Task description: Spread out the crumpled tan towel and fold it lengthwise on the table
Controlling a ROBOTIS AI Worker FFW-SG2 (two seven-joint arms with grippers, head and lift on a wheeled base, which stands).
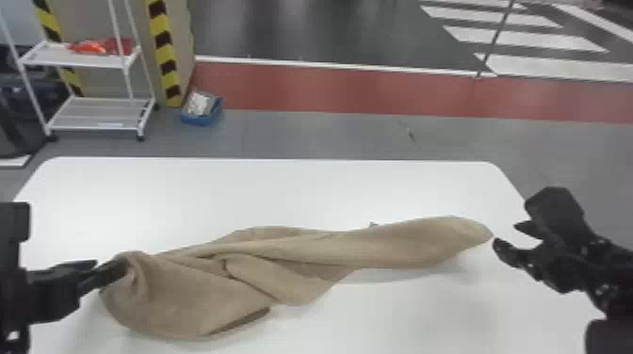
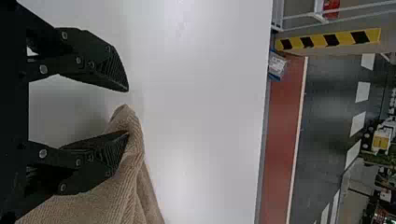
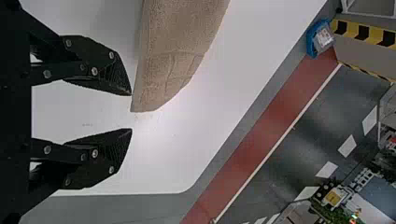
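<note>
- Looking through the head view, I have the tan towel (image 1: 301, 249) lying bunched across the table (image 1: 282, 188), its long side running from the table's left side to its right. It narrows toward the table's right side and spreads wider toward the left, with twisted folds between.
- In that same view, my left gripper (image 1: 112, 264) sits over the table's left side, one finger tucked against the towel. My right gripper (image 1: 505, 234) is over the table's right side, just beside the towel's end, its fingers parted.
- On the floor beyond the table's far edge, toward its left corner, I see a white cart (image 1: 75, 59), a striped post (image 1: 165, 52) and a blue bin (image 1: 200, 117). A red strip (image 1: 329, 89) runs past that edge.
- In the left wrist view, the left gripper (image 2: 127, 111) has its two fingers spread apart over the table. Cloth wraps around the tip of one; the other is clear of it, so I have nothing clamped.
- In the right wrist view, the right gripper (image 3: 131, 112) is spread wide above the table with nothing between its fingers. The towel's tapered end lies flat on the table, near one fingertip.
</note>
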